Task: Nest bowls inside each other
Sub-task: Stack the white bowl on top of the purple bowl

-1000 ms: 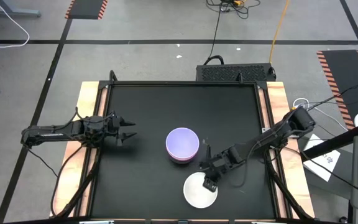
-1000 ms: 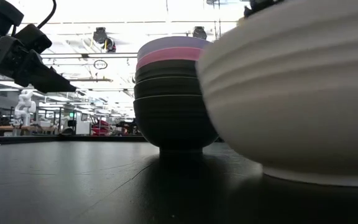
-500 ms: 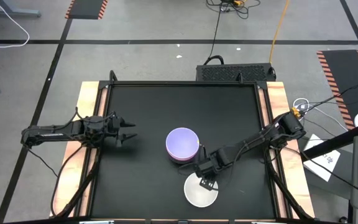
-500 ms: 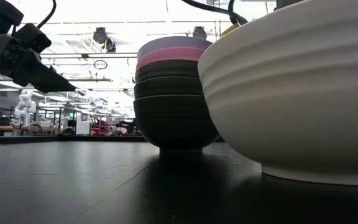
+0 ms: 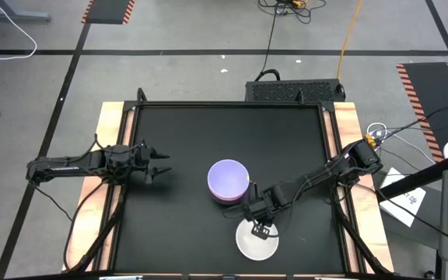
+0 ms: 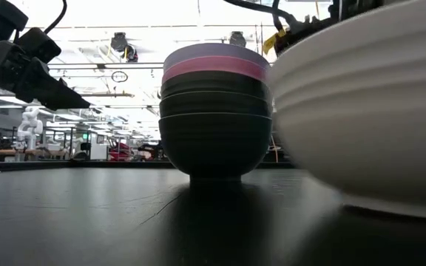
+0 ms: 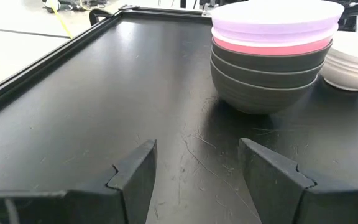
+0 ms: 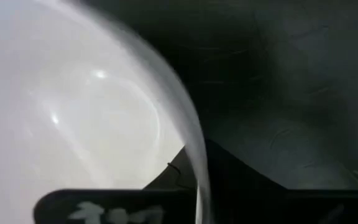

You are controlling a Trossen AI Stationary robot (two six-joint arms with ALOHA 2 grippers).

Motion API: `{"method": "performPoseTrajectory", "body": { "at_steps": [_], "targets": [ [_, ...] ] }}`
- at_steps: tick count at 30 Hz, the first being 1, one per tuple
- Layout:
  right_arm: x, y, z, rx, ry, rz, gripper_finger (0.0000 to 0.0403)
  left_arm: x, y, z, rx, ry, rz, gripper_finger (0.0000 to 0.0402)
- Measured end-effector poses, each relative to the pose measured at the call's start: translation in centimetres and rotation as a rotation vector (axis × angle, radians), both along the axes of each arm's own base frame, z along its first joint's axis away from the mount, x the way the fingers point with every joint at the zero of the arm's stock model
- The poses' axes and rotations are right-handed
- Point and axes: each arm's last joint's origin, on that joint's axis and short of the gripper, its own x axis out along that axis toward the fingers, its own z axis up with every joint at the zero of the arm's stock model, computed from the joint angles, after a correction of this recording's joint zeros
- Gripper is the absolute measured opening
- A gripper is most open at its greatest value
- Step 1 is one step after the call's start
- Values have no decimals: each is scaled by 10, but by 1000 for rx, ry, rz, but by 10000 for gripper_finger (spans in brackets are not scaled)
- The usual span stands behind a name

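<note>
Here the right gripper (image 5: 259, 229) is clamped on the white bowl's (image 5: 257, 243) rim at lower centre, beside the nested stack (image 5: 229, 180) (lavender on top). Left gripper (image 5: 162, 164) hovers spread at left. No legible writing.

Bench (image 7: 92, 93): black top, matt with a faint sheen, finely scratched near the stacked bowls (image 7: 269, 59); its side rails (image 5: 112, 140) look like bare pale wood. Stacked bowls: smooth plastic, satin finish, the three black ones ribbed in bands. White bowl (image 8: 73, 112), beside the stack: glossy plastic inside with bright highlights, ribbed outside. Left claw (image 7: 194, 180): fingers (image 7: 135, 177) of matt dark plastic. Floor (image 5: 208, 78) around the bench: smooth grey.
</note>
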Motion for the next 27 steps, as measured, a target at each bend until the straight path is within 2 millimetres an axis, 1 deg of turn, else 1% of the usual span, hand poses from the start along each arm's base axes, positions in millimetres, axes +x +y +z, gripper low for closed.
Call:
{"method": "performPoseTrajectory", "body": {
  "at_steps": [23, 27],
  "targets": [
    [0, 0, 0, 0, -11, 26, 1, 0, 0, 0, 0, 1, 0, 230],
    [-1, -1, 6, 0, -32, 28, 1, 0, 0, 0, 0, 1, 0, 230]
  ]
}}
